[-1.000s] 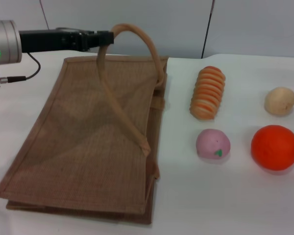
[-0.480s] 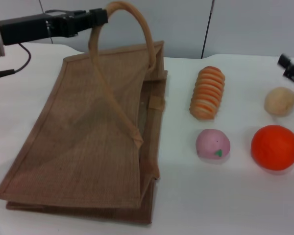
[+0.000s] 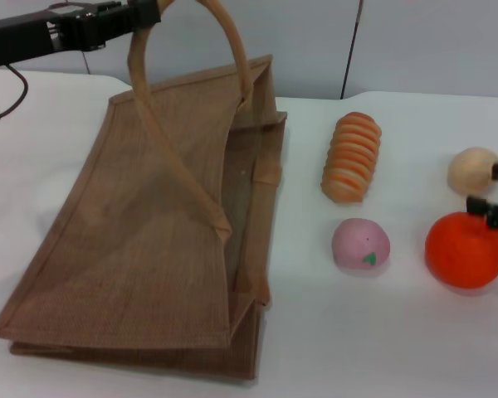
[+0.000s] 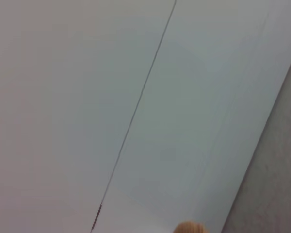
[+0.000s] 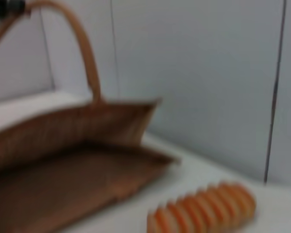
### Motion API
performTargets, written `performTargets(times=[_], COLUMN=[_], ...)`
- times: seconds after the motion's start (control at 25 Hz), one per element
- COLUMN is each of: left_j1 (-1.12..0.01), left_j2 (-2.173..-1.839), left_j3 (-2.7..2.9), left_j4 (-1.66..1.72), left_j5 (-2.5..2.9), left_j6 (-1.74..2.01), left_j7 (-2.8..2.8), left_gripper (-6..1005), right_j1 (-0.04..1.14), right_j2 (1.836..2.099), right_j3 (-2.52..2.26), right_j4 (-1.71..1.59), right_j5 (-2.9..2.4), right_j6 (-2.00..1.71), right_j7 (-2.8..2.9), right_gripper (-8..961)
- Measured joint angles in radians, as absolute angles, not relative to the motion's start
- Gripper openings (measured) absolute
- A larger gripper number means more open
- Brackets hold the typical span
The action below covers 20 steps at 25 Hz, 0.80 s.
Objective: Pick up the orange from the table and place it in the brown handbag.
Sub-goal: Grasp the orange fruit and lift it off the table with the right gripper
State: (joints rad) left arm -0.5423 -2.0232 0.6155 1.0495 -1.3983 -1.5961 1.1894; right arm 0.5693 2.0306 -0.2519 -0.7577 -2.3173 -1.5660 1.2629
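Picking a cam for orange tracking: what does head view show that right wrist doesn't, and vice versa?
Head only: the orange on the table, the right claw at its far edge, the pink fruit, the tan fruit, and most of the left claw lifting a handle of the brown handbag.
Right wrist only: a low look into the handbag's opened mouth.
Both: the handbag, its raised handle, the sliced orange piece and the wall behind.

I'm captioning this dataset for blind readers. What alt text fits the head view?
The left gripper lifts one handle of the brown handbag, opening its mouth, on the table. At the right edge the right gripper reaches over the orange, near a pale round fruit, a pink fruit and a ridged sliced piece.
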Motion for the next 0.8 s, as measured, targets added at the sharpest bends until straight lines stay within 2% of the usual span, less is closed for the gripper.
performTargets(times=[0.8], left_j1=[-0.541], left_j2=[-2.023], left_j3=[0.618], left_j4=[1.06], left_j5=[-1.399], left_j6=[-1.608], left_j7=[1.177], left_gripper=[129], right_j1=[0.658], right_j2=[2.037], right_j3=[-0.255], right_j4=[-0.779], right_j5=[-2.6], right_j6=[-1.559], right_j7=[1.411], right_gripper=[802])
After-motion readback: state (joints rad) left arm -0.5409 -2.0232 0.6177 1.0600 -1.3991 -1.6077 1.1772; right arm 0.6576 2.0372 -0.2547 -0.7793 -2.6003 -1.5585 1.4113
